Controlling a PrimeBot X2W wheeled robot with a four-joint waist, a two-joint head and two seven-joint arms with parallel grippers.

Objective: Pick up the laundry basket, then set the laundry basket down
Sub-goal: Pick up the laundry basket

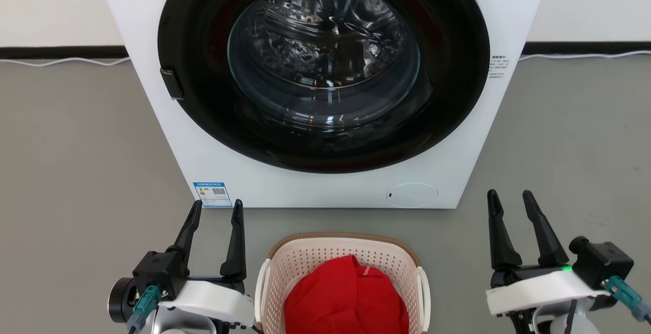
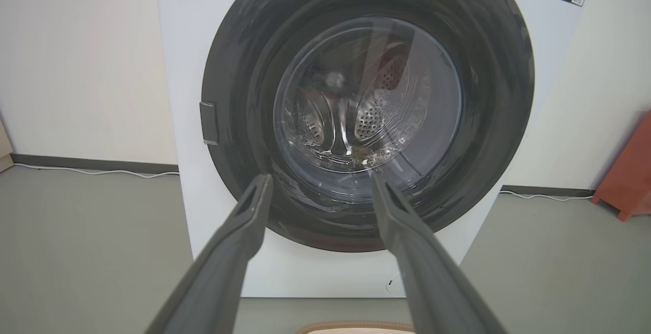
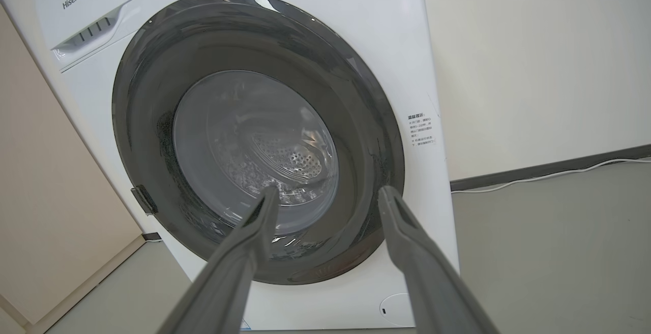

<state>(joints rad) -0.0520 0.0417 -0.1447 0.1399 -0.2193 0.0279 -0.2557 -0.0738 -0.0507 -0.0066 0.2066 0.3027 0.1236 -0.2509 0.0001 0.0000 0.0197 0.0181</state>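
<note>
My left gripper (image 1: 217,204) hangs released, its two dark fingers spread and holding nothing. My right gripper (image 1: 509,194) is the same, wide apart and empty. Both point forward at the washing machine (image 1: 325,186), whose round door is shut.

The laundry basket (image 1: 346,235) sits on the floor (image 1: 76,171) between my two arms, just in front of the washer's base. It is low in the head view and upright, with a red garment (image 1: 346,293) heaped inside. My left gripper is just beside the basket's left white handle (image 1: 262,283), with the fingertips reaching past the basket's far rim. My right gripper stands further off from the right handle (image 1: 424,288), with bare floor between. Neither touches the basket.

I judge the pick-up has not begun; this is the approach. The next move calls for me to lower both grippers and bring them inward, the right one more than the left. Each pair of fingers should straddle a side handle or the brown rim. Then I should close evenly on both sides, so the basket lifts level and the garment stays in.
</note>
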